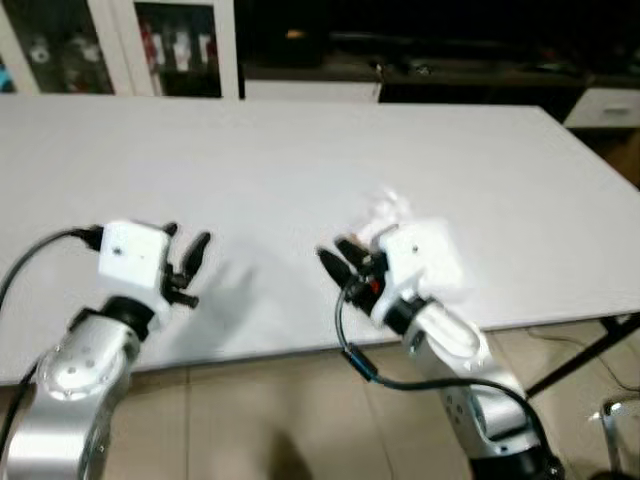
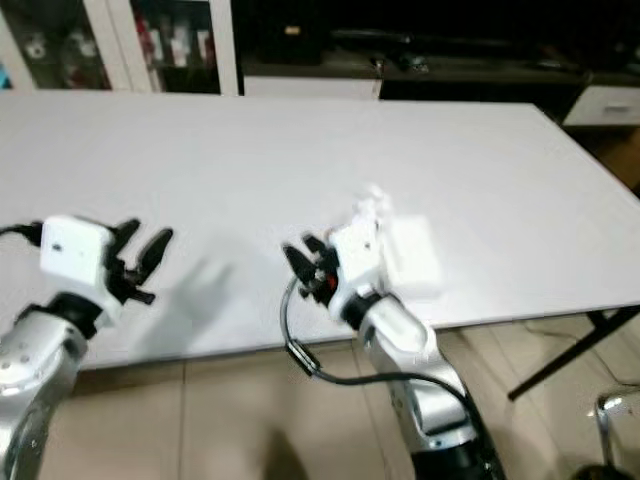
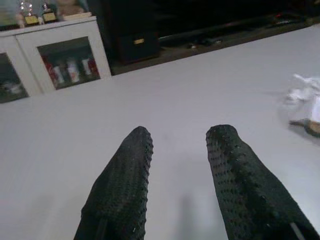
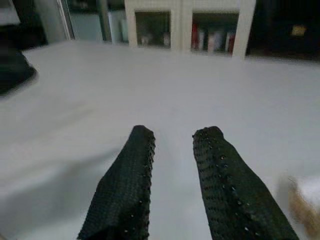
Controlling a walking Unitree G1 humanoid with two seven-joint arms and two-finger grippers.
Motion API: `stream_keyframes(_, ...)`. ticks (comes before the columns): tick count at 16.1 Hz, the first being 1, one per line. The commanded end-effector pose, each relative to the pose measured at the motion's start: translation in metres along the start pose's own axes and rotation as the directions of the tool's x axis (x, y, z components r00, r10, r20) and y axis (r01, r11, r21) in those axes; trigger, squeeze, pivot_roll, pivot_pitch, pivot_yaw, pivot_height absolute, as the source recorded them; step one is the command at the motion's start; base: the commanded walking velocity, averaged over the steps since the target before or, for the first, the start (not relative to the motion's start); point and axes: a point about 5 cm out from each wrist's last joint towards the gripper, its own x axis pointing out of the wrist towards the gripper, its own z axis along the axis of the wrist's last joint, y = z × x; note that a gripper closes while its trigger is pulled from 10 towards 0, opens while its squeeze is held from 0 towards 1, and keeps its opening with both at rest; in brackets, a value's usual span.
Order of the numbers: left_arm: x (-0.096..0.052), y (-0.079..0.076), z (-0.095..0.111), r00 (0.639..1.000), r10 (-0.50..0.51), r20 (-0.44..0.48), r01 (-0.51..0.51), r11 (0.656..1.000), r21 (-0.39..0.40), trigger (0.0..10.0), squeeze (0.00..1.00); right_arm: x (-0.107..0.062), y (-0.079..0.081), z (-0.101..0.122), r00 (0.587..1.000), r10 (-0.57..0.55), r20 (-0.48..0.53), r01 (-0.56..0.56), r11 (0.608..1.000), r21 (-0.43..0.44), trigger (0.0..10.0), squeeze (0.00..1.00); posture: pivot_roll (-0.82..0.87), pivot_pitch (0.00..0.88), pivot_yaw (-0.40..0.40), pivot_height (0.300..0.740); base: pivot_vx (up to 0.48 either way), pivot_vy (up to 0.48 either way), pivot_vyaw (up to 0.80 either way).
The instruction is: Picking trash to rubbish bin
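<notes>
A crumpled white piece of trash (image 1: 385, 212) lies on the white table (image 1: 300, 150), right of centre, close to the front edge. My right gripper (image 1: 332, 252) hovers over the table just in front and left of it, fingers (image 4: 135, 165) open and empty; its white wrist housing hides part of the trash. The trash edge (image 4: 306, 197) appears beside those fingers in the right wrist view. My left gripper (image 1: 187, 236) hangs over the table's front left, open, with nothing between its fingers (image 3: 125, 175). From there the trash (image 3: 302, 90) lies off to the side.
White cabinets with glass doors (image 1: 180, 45) and dark furniture (image 1: 420, 50) stand behind the table. A black table leg (image 1: 585, 352) slants down at the front right, with a metal chair part (image 1: 612, 420) beside it. Tiled floor (image 1: 270, 410) runs below the front edge.
</notes>
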Motion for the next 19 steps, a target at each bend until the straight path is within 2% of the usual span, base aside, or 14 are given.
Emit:
stream_keyframes(1, 0.008, -0.015, 0.001, 0.994, -0.108, 0.012, 0.108, 0.994, -0.017, 10.0, 0.0, -0.009, -0.019, 0.01, 0.997, -0.076, 0.001, 0.076, 0.997, -0.032, 10.0, 0.0, 0.04, 0.014, -0.047, 0.74, 0.36, 0.0, -0.8)
stream_keyframes(5, 0.025, -0.026, 0.003, 0.975, -0.22, 0.022, 0.219, 0.976, 0.01, 10.0, 0.0, -0.033, -0.051, 0.031, 0.979, -0.194, -0.065, 0.184, 0.973, -0.136, 10.0, 0.0, 0.0, 0.008, -0.016, 0.74, 0.358, 0.0, -0.6)
stream_keyframes(9, 0.034, -0.024, 0.011, 0.966, -0.257, 0.023, 0.257, 0.966, -0.002, 10.0, 0.0, -0.022, -0.053, 0.045, 0.982, -0.08, -0.172, 0.057, 0.989, -0.133, 10.0, 0.0, -0.01, 0.011, -0.028, 0.74, 0.08, 0.0, 0.0)
stream_keyframes(10, 0.033, -0.024, 0.011, 0.96, -0.28, 0.017, 0.279, 0.96, 0.013, 10.0, 0.0, -0.019, -0.053, 0.045, 0.975, -0.04, -0.217, 0.012, 0.991, -0.131, 10.0, 1.0, -0.01, 0.011, -0.033, 0.74, 0.0, 0.0, 0.0)
stream_keyframes(11, 0.031, -0.023, 0.011, 0.947, -0.323, -0.004, 0.322, 0.946, 0.046, 10.0, 0.0, -0.017, -0.055, 0.045, 0.954, 0.022, -0.298, -0.065, 0.989, -0.136, 10.0, 1.0, 0.0, 0.012, -0.038, 0.74, 0.0, 0.0, 0.0)
stream_keyframes(12, 0.028, -0.022, 0.012, 0.931, -0.365, -0.013, 0.365, 0.931, 0.028, 10.0, 0.0, -0.019, -0.058, 0.047, 0.933, 0.062, -0.353, -0.118, 0.984, -0.137, 10.0, 1.0, 0.01, 0.013, -0.046, 0.74, 0.0, 0.0, 0.0)
stream_keyframes(14, 0.022, -0.025, 0.013, 0.895, -0.445, -0.029, 0.446, 0.895, 0.028, 10.0, 0.0, -0.03, -0.07, 0.052, 0.89, 0.09, -0.446, -0.174, 0.973, -0.151, 10.0, 1.0, 0.01, 0.016, -0.062, 0.74, 0.0, 0.0, 0.0)
stream_keyframes(15, 0.021, -0.026, 0.013, 0.888, -0.459, -0.028, 0.46, 0.887, 0.029, 10.0, 0.0, -0.032, -0.072, 0.052, 0.88, 0.097, -0.465, -0.186, 0.971, -0.151, 10.0, 1.0, 0.01, 0.016, -0.062, 0.74, 0.0, 0.0, 0.0)
stream_keyframes(16, 0.019, -0.03, 0.015, 0.873, -0.488, -0.021, 0.488, 0.873, 0.008, 10.0, 0.0, -0.039, -0.075, 0.051, 0.849, 0.121, -0.515, -0.223, 0.965, -0.14, 10.0, 1.0, 0.01, 0.015, -0.064, 0.74, 0.0, 0.0, 0.0)
stream_keyframes(17, 0.015, -0.037, 0.017, 0.839, -0.545, -0.02, 0.545, 0.839, -0.005, 10.0, 0.0, -0.051, -0.077, 0.046, 0.791, 0.16, -0.59, -0.287, 0.95, -0.126, 10.0, 1.0, 0.0, 0.019, -0.07, 0.74, 0.0, 0.0, 0.0)
stream_keyframes(18, 0.014, -0.04, 0.017, 0.823, -0.568, -0.021, 0.568, 0.823, -0.007, 10.0, 0.0, -0.055, -0.077, 0.044, 0.77, 0.17, -0.615, -0.307, 0.944, -0.123, 10.0, 1.0, 0.0, 0.02, -0.071, 0.74, 0.0, 0.0, 0.0)
stream_keyframes(19, 0.011, -0.045, 0.017, 0.798, -0.603, -0.028, 0.603, 0.798, -0.012, 10.0, 0.0, -0.061, -0.074, 0.04, 0.722, 0.205, -0.66, -0.349, 0.933, -0.092, 10.0, 1.0, -0.01, 0.024, -0.078, 0.74, 0.0, 0.0, 0.0)
